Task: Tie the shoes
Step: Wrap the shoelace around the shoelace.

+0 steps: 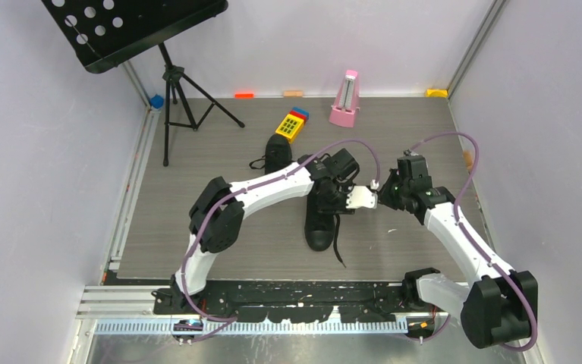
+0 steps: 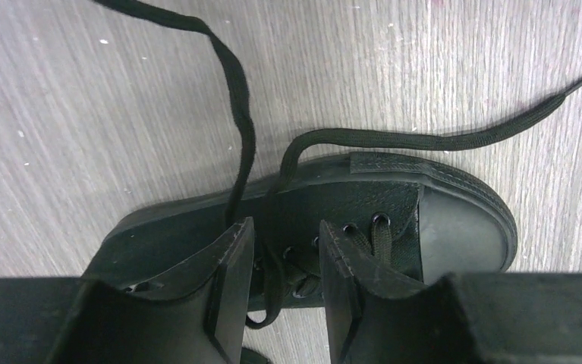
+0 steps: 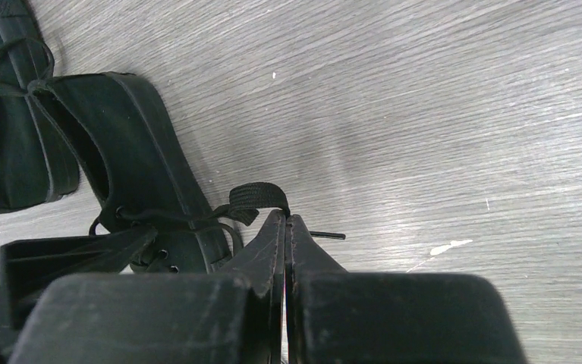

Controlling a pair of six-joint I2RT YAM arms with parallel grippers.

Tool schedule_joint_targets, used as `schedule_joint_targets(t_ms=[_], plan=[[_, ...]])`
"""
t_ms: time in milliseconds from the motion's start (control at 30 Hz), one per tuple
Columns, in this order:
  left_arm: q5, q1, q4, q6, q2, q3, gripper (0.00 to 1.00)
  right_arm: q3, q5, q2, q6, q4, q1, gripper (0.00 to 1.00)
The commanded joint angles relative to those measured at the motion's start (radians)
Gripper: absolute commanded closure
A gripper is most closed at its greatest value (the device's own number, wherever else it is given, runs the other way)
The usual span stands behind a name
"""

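Two black shoes lie on the grey tabletop. The far shoe (image 1: 277, 150) (image 3: 7, 152) sits behind the near shoe (image 1: 320, 231) (image 3: 139, 152). My left gripper (image 1: 338, 201) (image 2: 285, 227) hovers over the near shoe's eyelets (image 2: 379, 221), open. A slack lace loop (image 2: 272, 288) hangs between its fingers, close to the left one. One loose lace end trails across the table beside the shoe. My right gripper (image 1: 371, 199) (image 3: 286, 216) is just right of that shoe, shut on a black lace (image 3: 257, 197) that arcs from its tips back to the shoe.
A black music stand on a tripod (image 1: 170, 83) occupies the back left. A pink metronome (image 1: 344, 98) and a yellow toy keypad (image 1: 291, 125) sit near the back wall, along with small coloured blocks (image 1: 243, 95). Walls close in left and right.
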Motion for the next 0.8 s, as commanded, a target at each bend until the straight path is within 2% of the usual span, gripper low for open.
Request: schedule_joint_targets(t_ms=[0,167,300,467,633,767], plan=[[-0.051,-0.013,-0.062,0.031,0.022,0.04,0.61,0.025,-0.035,0.019,-0.009,0.051,-0.012,1.0],[-0.103,-0.015,-0.069,0.03,0.052,0.048,0.65,0.019,-0.048,0.02,-0.004,0.058,-0.018,1.0],[-0.179,-0.016,-0.035,0.002,0.068,0.055,0.77,0.013,-0.062,0.012,0.0,0.061,-0.018,1.0],[-0.22,-0.016,0.05,-0.029,0.034,0.031,1.0,0.011,-0.075,0.001,0.003,0.06,-0.018,1.0],[-0.224,-0.014,0.143,-0.084,-0.04,-0.024,1.0,0.007,-0.097,-0.004,0.001,0.06,-0.018,1.0],[-0.137,0.01,0.147,-0.166,-0.065,-0.018,1.0,0.002,-0.186,-0.003,-0.014,0.073,-0.018,1.0]])
